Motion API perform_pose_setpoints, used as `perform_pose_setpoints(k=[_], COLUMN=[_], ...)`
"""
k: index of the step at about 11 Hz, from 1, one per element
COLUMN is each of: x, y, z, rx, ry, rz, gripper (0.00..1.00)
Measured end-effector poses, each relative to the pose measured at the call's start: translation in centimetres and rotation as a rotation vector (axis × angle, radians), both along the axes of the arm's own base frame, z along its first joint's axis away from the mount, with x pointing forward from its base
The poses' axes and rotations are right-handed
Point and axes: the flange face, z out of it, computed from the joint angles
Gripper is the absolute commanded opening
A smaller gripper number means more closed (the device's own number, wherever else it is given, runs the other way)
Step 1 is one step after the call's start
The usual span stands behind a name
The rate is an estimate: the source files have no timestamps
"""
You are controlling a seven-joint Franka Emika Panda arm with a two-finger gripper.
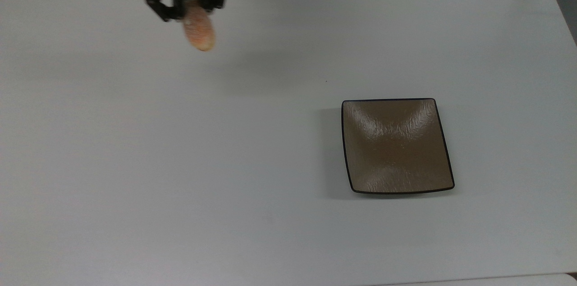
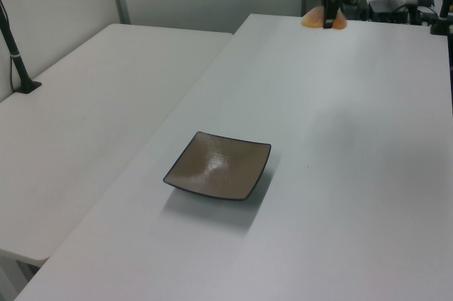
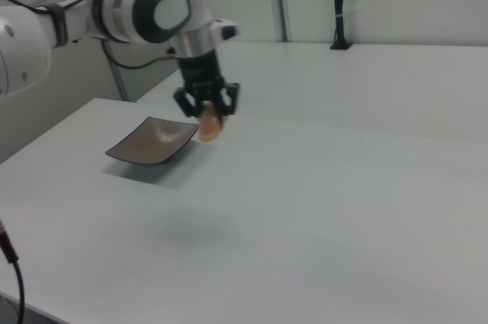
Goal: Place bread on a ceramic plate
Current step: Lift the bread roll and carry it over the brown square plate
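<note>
Carrying the small oval orange-pink roll with the sugary speckled crust (image 1: 199, 31), I have the black two-finger pincer (image 1: 188, 6) pinching it across its middle, so the bread sticks out on both sides of the fingertips, clear of the white table top (image 1: 180, 141) with its soft shadow underneath. The square glossy brown ceramic plate with the thin black rim (image 1: 396, 145) sits well apart from the pincer, toward the top view's lower right; in the right view it lies just behind and to the left of the pincer (image 3: 207, 105), and it is bare. My judgement is that this is the transport leg, with the placing not yet begun. To do it well I would keep the height until the roll is over the middle of the plate, not its raised rim, then lower until the bread nearly touches before releasing, since a roll gripped across its middle could swing or tip and roll off a curved, slick surface.
</note>
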Motion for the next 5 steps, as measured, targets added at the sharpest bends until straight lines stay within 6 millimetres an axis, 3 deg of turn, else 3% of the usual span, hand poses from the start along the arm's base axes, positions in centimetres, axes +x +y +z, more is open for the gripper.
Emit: perform_pose_setpoints(k=[2,4,5], x=[0.6,1.5,2.2], y=[7.6,13.9,17.7], z=[-0.8,-1.8,-3.1], rx=[0.006,0.019,0.039], ry=[0.004,-0.013,-0.049], rz=[0.010,0.004,-0.011], gripper=[0.27,0.27,0.27])
